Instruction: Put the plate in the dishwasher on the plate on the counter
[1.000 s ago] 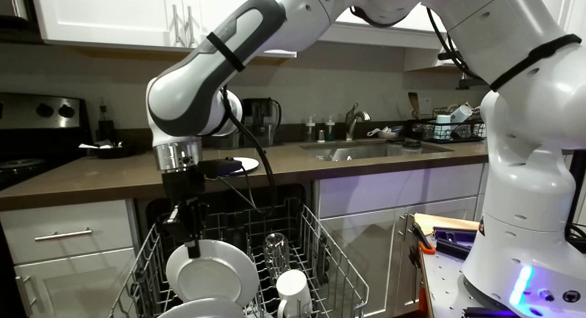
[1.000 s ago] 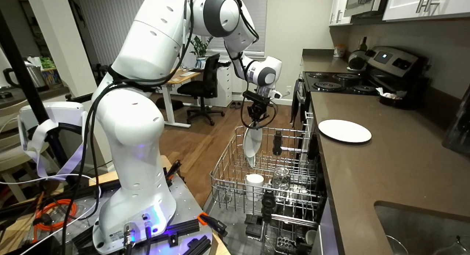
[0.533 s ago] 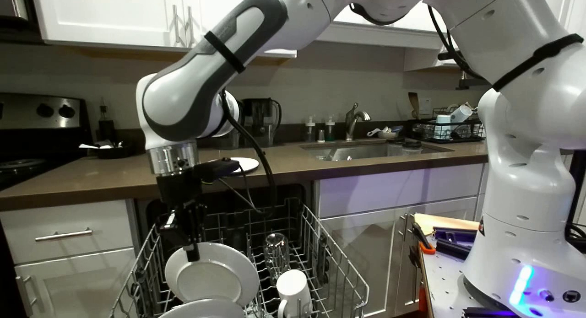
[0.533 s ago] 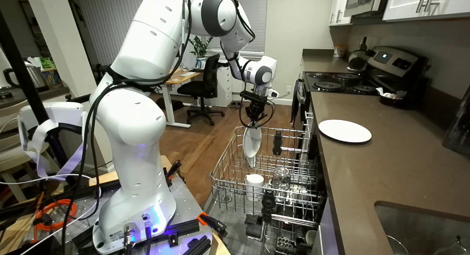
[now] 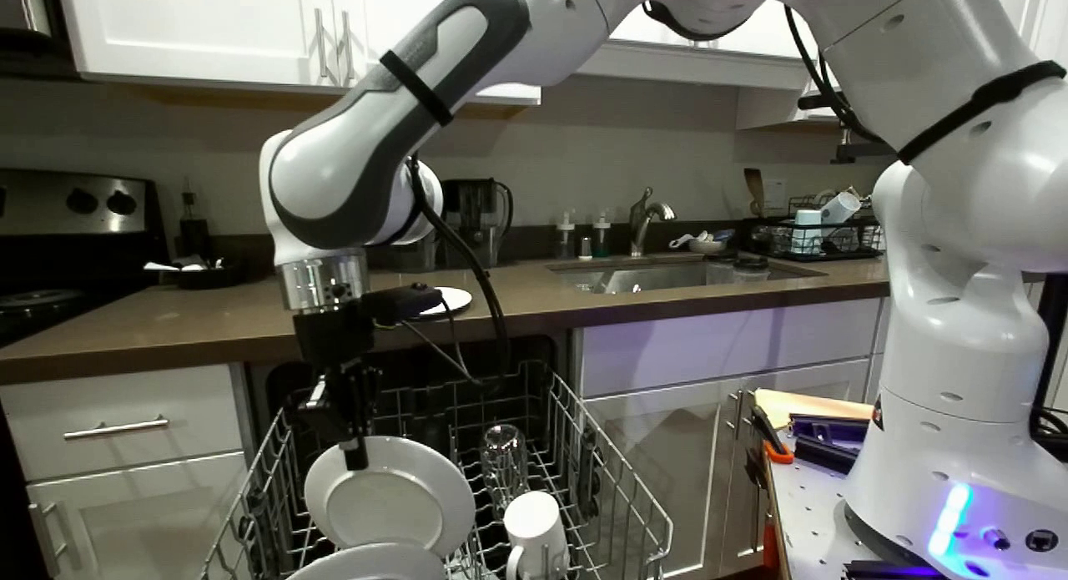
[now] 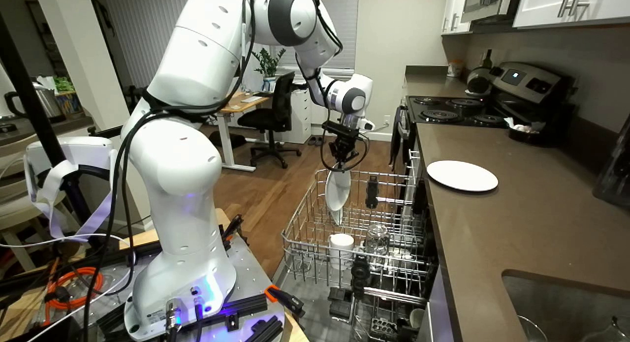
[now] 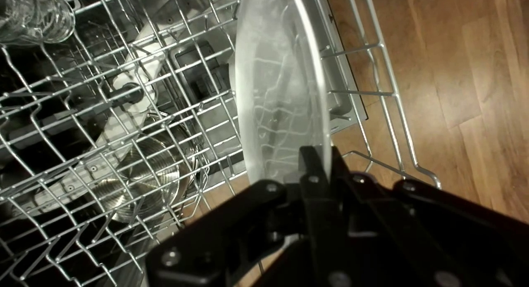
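Observation:
A white plate (image 5: pixel 385 511) stands upright in the pulled-out wire rack (image 5: pixel 613 451) of the dishwasher, in both exterior views. My gripper (image 7: pixel 325 155) is shut on its upper rim, with one dark finger (image 5: pixel 356 456) over its face. In the wrist view the held plate (image 7: pixel 285 97) appears nearly edge-on, its rim between the fingertips. Whether its lower edge rests on the rack cannot be told. A further plate (image 5: pixel 375 562) leans in front of it. On the counter (image 6: pixel 521 224) lies a flat white plate (image 6: pixel 462 175), partly covered by the wrist camera in an exterior view.
Beside the held plate, the rack holds a white mug (image 5: pixel 534 517) and a clear glass (image 5: pixel 504 459). The counter edge rises behind the rack, with a sink (image 5: pixel 642 277) further along. A stove (image 6: pixel 457 110) adjoins the counter. Wire rack sides surround the plates.
My gripper and the plate in it have shifted slightly. The grip on the rim stays the same, and the counter plate has not moved.

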Available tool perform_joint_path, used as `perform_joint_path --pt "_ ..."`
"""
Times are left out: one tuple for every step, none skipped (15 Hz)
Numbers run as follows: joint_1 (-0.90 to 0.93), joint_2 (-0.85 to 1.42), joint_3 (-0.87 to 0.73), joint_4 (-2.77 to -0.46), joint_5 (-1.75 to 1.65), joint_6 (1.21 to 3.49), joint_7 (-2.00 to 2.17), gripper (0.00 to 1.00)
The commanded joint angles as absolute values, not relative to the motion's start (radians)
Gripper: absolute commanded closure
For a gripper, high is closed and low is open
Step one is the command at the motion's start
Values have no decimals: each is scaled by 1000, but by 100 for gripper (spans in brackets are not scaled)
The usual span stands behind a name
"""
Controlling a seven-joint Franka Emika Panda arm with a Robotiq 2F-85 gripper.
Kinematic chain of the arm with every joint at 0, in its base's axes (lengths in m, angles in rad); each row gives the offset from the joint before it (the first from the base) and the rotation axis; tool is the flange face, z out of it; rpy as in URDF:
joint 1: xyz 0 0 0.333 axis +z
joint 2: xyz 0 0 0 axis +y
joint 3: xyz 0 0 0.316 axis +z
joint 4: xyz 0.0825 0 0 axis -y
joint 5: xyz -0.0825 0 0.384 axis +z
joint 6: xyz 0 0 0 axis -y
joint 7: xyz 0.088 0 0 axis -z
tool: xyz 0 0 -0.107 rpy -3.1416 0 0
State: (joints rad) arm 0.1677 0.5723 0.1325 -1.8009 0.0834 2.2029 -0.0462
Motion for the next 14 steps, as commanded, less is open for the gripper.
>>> perform_joint_path --pt "108 456 142 -1918 103 2221 -116 94" --pt "95 442 139 -1934 105 2222 -132 94" --pt "83 431 137 -1948 105 2223 -145 94" --pt "69 420 135 -1961 109 2223 -157 94" --pt "58 408 134 -1975 111 2224 -168 94" --pt "55 399 130 -1985 102 2222 -165 94" --pt "56 394 125 -1988 92 2218 -153 94" --pt "61 390 119 -1990 82 2216 -137 94" --pt "77 392 110 -1984 59 2212 -110 94" --pt "88 395 106 -1976 40 2208 -94 94" --pt "102 401 103 -1967 19 2210 -81 94" --pt "118 407 97 -1956 -6 2205 -58 94" --pt "134 411 94 -1948 -33 2204 -36 94" --pt "151 415 89 -1939 -63 2197 -8 94"
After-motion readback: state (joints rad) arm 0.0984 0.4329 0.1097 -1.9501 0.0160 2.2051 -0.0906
